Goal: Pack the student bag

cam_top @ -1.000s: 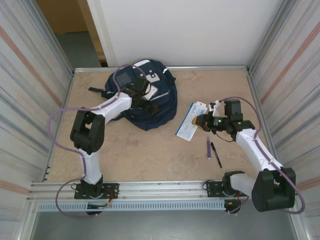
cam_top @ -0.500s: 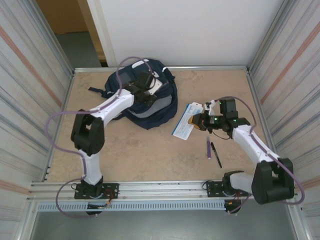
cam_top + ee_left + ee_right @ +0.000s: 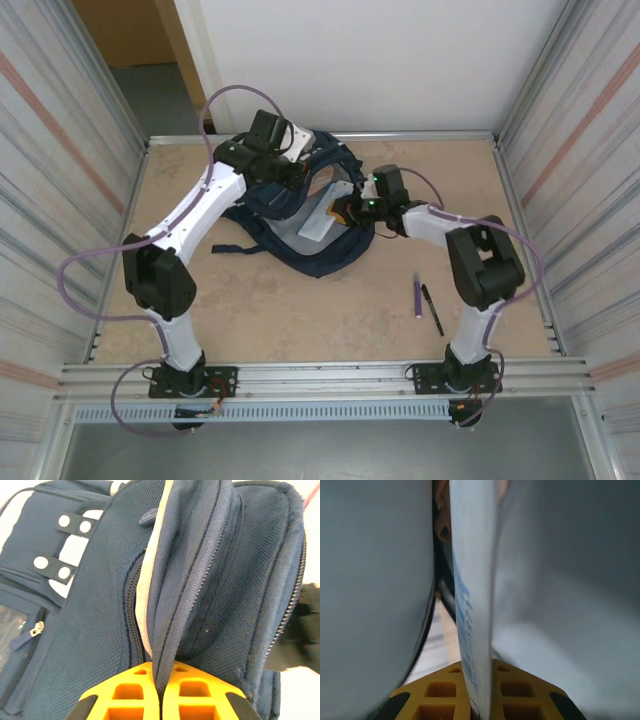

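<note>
Top external: booklet [image 3: 322, 222] in student bag [image 3: 335, 262]

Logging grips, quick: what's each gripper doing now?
Left gripper: shut on the zipper edge of the large navy-blue fabric backpack.
Right gripper: shut on a thin white-and-blue booklet.

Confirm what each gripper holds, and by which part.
Left gripper pinches the student bag by a zippered fabric fold at its opening. Right gripper pinches the white-and-blue booklet by one edge.
</note>
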{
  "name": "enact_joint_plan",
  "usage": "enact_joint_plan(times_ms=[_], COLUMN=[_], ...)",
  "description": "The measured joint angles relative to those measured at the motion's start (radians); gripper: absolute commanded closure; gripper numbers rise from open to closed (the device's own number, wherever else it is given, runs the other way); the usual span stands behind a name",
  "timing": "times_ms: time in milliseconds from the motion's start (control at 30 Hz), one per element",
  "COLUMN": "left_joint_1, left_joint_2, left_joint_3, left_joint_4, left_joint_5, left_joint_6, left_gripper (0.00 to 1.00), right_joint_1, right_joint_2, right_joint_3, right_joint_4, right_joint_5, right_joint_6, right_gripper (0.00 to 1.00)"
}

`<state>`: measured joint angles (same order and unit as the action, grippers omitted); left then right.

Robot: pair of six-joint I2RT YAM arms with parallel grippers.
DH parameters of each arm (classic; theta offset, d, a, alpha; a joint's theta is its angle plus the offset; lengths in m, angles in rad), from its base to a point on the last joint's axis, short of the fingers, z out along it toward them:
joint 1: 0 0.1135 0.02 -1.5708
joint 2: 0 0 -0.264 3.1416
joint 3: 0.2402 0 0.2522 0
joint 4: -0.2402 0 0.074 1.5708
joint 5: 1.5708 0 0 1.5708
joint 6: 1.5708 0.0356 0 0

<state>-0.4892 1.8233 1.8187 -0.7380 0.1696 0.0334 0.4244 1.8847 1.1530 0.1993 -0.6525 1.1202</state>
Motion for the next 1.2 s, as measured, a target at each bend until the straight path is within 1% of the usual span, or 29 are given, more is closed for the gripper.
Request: enact_joint_plan(times_ms=[67,200,267,333,433,533,567,600,700,833,900,967,1033,1100,1200], left_joint_1=[0.001,0.003,0.003,0.003,0.005,0.007,0.007,0.007,0.018,0.045,0.066,0.083,0.096,0.103,0.117], left_joint_2=[0.000,0.000,0.000,0.002,0.010,0.021,0.024,0.026,0.022,-0.014,-0.043,-0.068,-0.105,-0.158,-0.237], left_joint_3=[0.000,0.000,0.000,0.000,0.000,0.000,0.000,0.000,-0.022,-0.110,-0.172,-0.228,-0.300,-0.393,-0.531], left_joint_4=[0.000,0.002,0.003,0.009,0.030,0.043,0.048,0.053,0.107,0.209,0.245,0.272,0.298,0.317,0.332], left_joint_5=[0.021,0.069,0.095,0.115,0.140,0.153,0.157,0.161,0.185,0.201,0.208,0.211,0.208,0.184,0.139], left_joint_6=[-0.014,-0.056,-0.077,-0.100,-0.137,-0.175,-0.192,-0.205,-0.248,-0.296,-0.319,-0.334,-0.358,-0.386,-0.428], left_gripper=[1.00,1.00,1.00,1.00,1.00,1.00,0.93,0.85,0.84,0.77,0.73,0.70,0.58,0.57,0.53], right_joint_1=[0.024,0.060,0.071,0.082,0.093,0.095,0.095,0.094,0.084,0.037,-0.006,-0.041,-0.077,-0.116,-0.159], right_joint_2=[0.056,0.154,0.205,0.265,0.355,0.399,0.398,0.391,0.322,0.172,0.085,0.006,-0.073,-0.147,-0.211], right_joint_3=[0.053,0.141,0.188,0.253,0.364,0.404,0.396,0.382,0.277,0.095,0.027,-0.015,-0.045,-0.060,-0.058], right_joint_4=[0.011,0.014,0.019,0.042,0.073,0.115,0.115,0.115,0.113,0.050,-0.016,-0.076,-0.142,-0.222,-0.330], right_joint_5=[0.072,0.259,0.309,0.344,0.362,0.360,0.358,0.352,0.320,0.275,0.253,0.248,0.244,0.238,0.245], right_joint_6=[0.023,0.034,0.050,0.080,0.134,0.174,0.180,0.183,0.181,0.149,0.096,0.041,-0.014,-0.076,-0.170], right_gripper=[0.97,0.92,0.90,0.86,0.80,0.67,0.63,0.60,0.54,0.50,0.49,0.48,0.48,0.48,0.48])
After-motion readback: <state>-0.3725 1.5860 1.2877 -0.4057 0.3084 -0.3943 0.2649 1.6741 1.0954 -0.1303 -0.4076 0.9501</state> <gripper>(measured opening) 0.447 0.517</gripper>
